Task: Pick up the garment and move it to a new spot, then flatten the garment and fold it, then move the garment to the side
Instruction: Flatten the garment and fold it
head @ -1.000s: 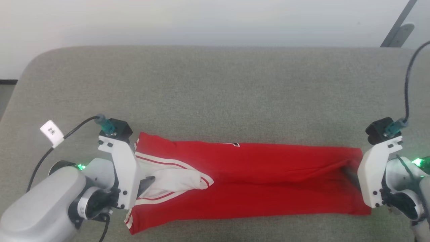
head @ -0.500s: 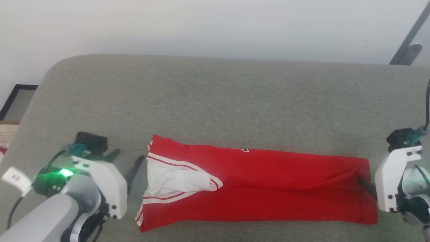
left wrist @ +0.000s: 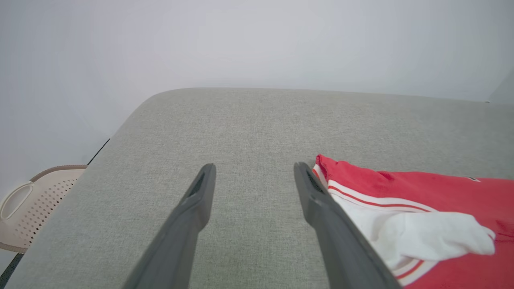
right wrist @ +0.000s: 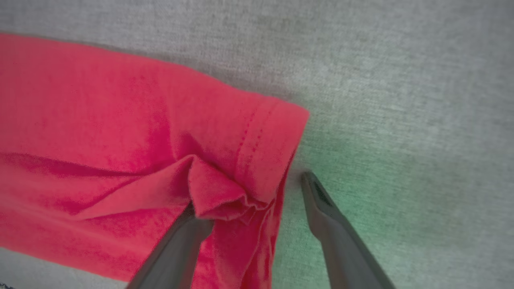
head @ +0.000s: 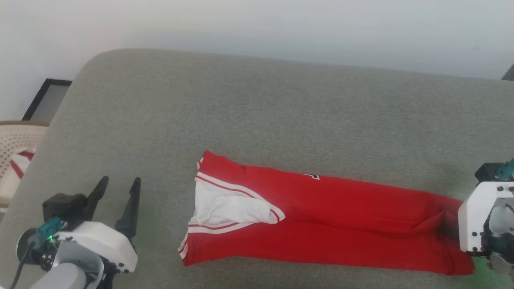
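Garment (head: 321, 224) lies on the grey fabric-covered worktop (head: 281, 112), near its front edge. It is laid out as a long narrow band running left to right, with the red body doubled lengthwise. A white sleeve (head: 233, 208) with striped trim is folded in on top at the left end.

Left claw (head: 120, 180) is spread wide and empty, over bare worktop well to the left of the collar end. Right claw (right wrist: 251, 196) is also spread and pinching nothing. One finger is tucked under a bunched fold at the hem (right wrist: 261, 136), the other rests on bare fabric just beside it.

Progress, as judged: relocating, flattening and the lengthwise fold look done. The cross-folds that would shorten the band are not yet made, nor is the move to the side. The hem corner is rumpled and may want smoothing first.

Writing: a sliver of dark print (head: 311, 176) peeks out at the far fold edge — too little to read. No brand or label can be made out.

A beige perforated basket (head: 16, 138) holding a red-and-white cloth (head: 20, 164) sits off the worktop's left end — not part of the job.
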